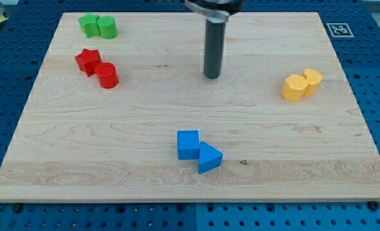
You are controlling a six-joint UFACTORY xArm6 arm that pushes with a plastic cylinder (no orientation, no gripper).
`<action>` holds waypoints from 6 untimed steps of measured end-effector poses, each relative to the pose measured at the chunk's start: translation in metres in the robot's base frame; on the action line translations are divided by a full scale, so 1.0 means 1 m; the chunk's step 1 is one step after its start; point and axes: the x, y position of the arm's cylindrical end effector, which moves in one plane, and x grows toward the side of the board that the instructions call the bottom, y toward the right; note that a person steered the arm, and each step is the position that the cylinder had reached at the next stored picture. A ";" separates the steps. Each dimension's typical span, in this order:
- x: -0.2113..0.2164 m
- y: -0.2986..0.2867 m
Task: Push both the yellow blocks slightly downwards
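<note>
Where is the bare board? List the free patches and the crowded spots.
Free: the wide middle between my tip, the red blocks and the blue blocks; the bottom-left corner; the stretch below the yellow blocks. Crowded: the top-left, where the green blocks sit just above the red ones.

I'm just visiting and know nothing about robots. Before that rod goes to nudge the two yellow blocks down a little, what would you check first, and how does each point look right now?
1. Both yellow blocks in view: ok. The larger yellow block and the smaller yellow block sit at the view's right, touching.
2. My tip located: ok, near the board's middle top, well to the view's left of the yellows.
3. Tip above the yellows for a downward push: not ok; it stands beside them, not above.
4. Path to them free: ok, bare wooden board between.
5. Room below the yellows: ok; the blue cube and blue triangular block lie far off.
</note>
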 end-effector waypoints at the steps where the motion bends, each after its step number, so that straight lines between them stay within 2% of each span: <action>1: 0.020 0.018; 3: 0.073 0.074; 4: 0.095 0.133; 5: 0.093 0.196; 6: 0.057 0.223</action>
